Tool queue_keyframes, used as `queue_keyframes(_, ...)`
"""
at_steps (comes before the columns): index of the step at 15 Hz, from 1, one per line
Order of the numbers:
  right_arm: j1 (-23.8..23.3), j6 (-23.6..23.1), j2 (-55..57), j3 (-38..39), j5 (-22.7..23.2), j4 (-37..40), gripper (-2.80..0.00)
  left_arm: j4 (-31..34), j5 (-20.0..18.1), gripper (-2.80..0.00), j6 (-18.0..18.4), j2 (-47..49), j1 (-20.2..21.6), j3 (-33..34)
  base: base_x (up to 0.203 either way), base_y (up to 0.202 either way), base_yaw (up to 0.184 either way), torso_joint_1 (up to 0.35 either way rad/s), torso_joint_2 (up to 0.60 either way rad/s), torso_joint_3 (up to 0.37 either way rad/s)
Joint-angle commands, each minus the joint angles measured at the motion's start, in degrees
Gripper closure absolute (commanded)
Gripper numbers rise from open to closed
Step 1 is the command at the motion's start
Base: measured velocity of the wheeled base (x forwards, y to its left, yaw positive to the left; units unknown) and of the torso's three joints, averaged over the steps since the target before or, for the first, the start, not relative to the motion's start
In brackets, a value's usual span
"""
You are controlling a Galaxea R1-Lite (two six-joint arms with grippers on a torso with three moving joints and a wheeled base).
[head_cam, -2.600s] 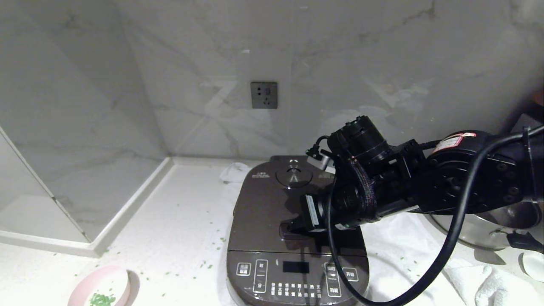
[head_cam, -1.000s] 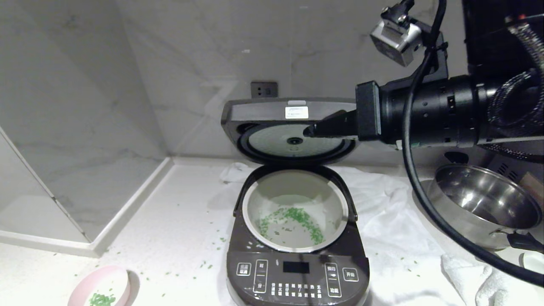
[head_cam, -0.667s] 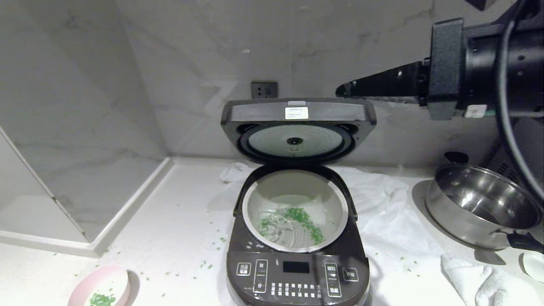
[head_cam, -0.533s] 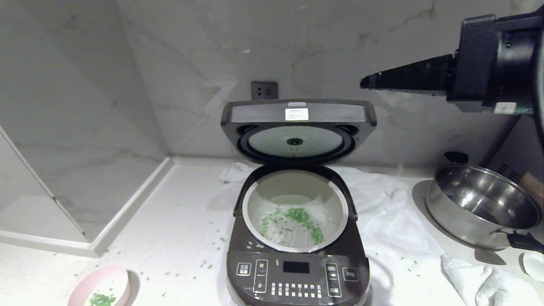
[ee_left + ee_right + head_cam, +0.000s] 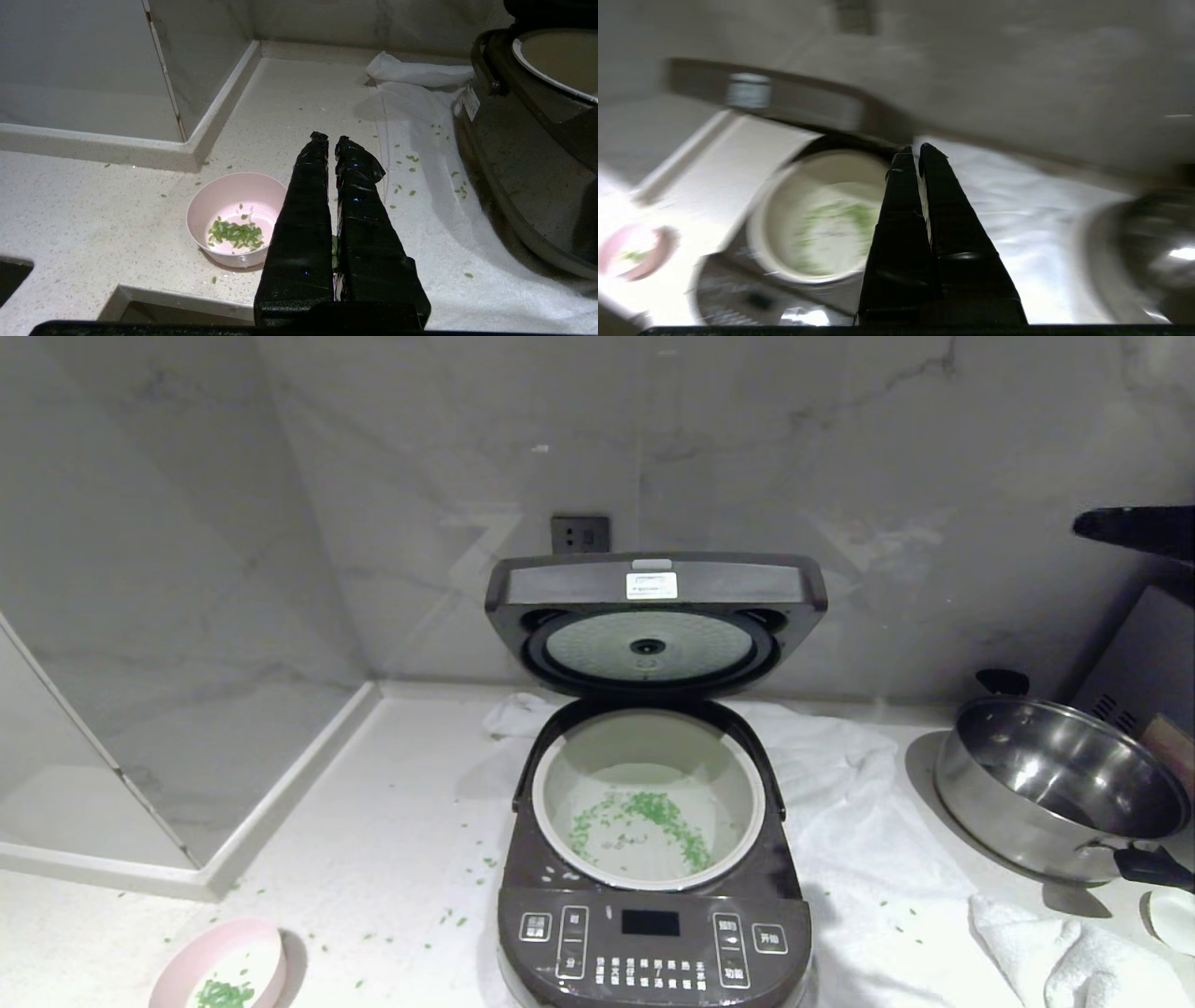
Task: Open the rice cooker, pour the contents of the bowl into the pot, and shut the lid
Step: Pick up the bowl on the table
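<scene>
The dark rice cooker stands open at the centre of the counter. Its lid is raised upright, silvery inner plate facing me. The pale pot holds scattered green bits. The pink bowl sits at the front left with a small heap of green contents. My left gripper is shut and empty, just right of the bowl and above the counter. High at the right edge, my right gripper is shut and empty, away from the lid; its wrist view shows the shut gripper above the pot.
A shiny steel pan stands at the right beside a white cloth. A small white dish peeks in at the right edge. Green bits lie strewn on the counter. A wall socket sits behind the lid.
The lid went from shut to fully raised. My right gripper then left it, rose and drew back to the right edge. The bowl and left gripper stayed put.
</scene>
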Motion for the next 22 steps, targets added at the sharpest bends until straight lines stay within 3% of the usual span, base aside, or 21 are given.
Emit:
queue_keyframes(1,-5.0,-2.6,-8.1,3.1,-1.4,0.2,0.00,0.0,0.0,0.00,-0.1,0.0,0.0,0.8,0.000,0.000,0.000,0.000,0.00,0.000)
queue_keyframes(8,-26.5,-8.2,-24.4,13.9,-2.3,0.3,0.00,-0.1,0.0,0.00,0.0,0.0,0.0,0.8,0.000,0.000,0.000,0.000,0.00,0.000)
queue_keyframes(17,-36.6,-13.3,-43.3,26.5,-1.5,0.3,0.00,0.0,0.0,0.00,0.0,0.0,0.0,0.8,0.000,0.000,0.000,0.000,0.00,0.000)
queue_keyframes(22,-36.7,-12.7,-54.9,33.0,6.8,0.2,0.00,0.0,0.0,0.00,0.0,0.0,0.0,0.8,0.000,0.000,0.000,0.000,0.00,0.000)
